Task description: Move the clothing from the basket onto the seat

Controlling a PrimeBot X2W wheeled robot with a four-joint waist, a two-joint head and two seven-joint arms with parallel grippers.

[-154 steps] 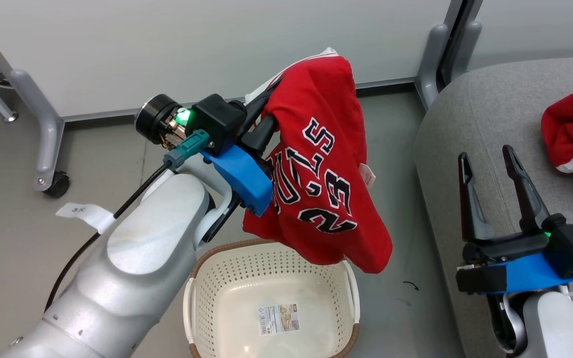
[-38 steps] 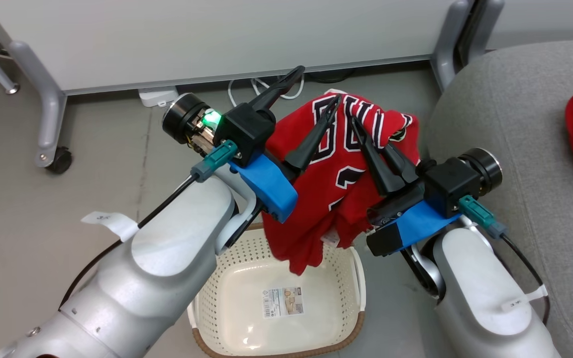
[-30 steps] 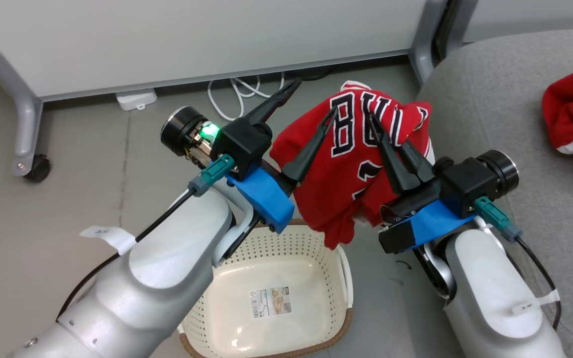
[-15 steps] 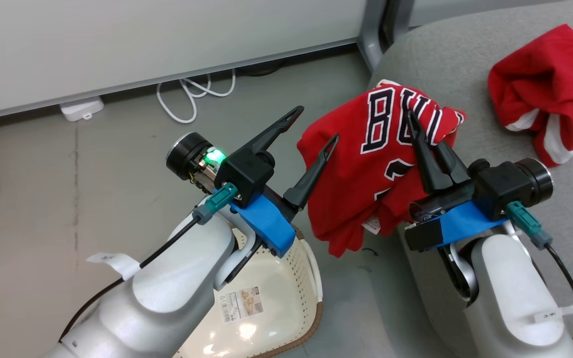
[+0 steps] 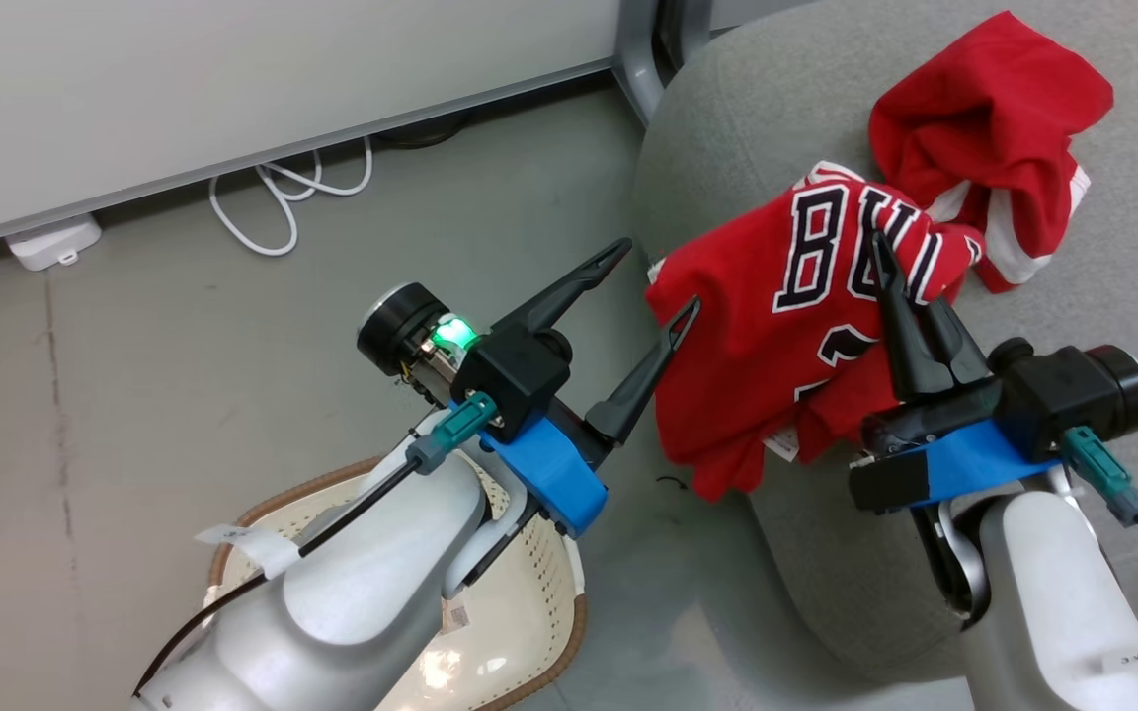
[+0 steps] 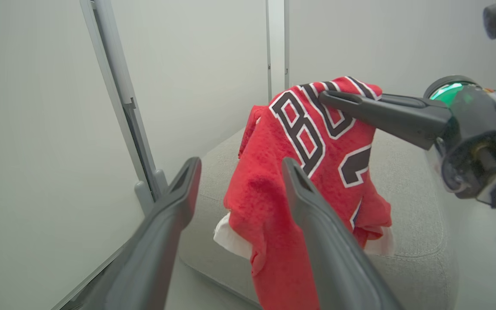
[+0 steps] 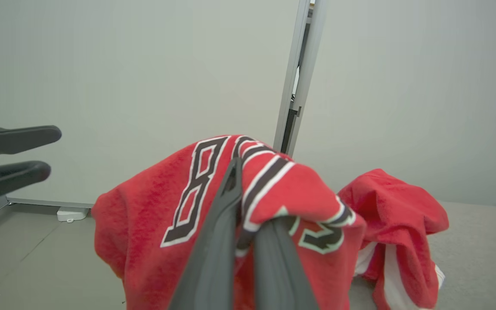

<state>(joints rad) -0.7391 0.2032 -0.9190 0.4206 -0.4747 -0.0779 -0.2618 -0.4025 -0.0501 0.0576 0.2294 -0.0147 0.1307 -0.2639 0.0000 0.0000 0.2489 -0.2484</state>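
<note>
Right pincer (image 5: pixel 900 272) clamped on the lettered jersey (image 5: pixel 776 336), held over the seat (image 5: pixel 727 128) edge, near a second jersey (image 5: pixel 984 109). Left pincer (image 5: pixel 658 275) spread wide, empty. Risk: released here, the overhanging hem may drag it to the floor.

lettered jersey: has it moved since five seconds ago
Yes. The lettered jersey, then hanging over the basket, now hangs over the edge of the grey seat, pinched by the right gripper.

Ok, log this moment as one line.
right hand: shut on lettered jersey, at seat edge | left hand: open, free | second jersey: on seat | basket: partly behind left arm
</note>
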